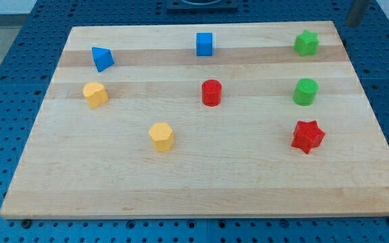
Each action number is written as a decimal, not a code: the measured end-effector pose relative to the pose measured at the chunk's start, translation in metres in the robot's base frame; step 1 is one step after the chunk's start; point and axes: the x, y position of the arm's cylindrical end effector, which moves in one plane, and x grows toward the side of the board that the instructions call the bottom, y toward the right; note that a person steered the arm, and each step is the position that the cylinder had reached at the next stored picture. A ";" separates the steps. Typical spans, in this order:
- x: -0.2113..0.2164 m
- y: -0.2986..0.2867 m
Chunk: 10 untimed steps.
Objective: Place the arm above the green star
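My tip [351, 25] sits at the view's top right corner, just past the wooden board's [194, 196] far edge, blurred, so only the rod's lower end shows. It is a bare rod, so there's nothing on it to spread or pinch.

The green star [306, 42] is right there, near the board's top right corner, a little to the view's left of my tip and slightly lower, close to both the top and right edges. Directly below it stands the green cylinder [305, 91], then the red star [307, 136], forming a column down the right side.

Across the middle: red cylinder [211, 92], with the blue cube [204, 44] above it. Over on the left, the blue wedge-like block [102, 58], a yellow block [95, 94], and another yellow block [161, 136] lower down. Wide bare wood runs along the bottom edge.
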 end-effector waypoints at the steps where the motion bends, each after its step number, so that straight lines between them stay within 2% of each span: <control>1: -0.008 -0.016; 7: -0.006 -0.106; 9: -0.006 -0.103; 10: 0.031 -0.103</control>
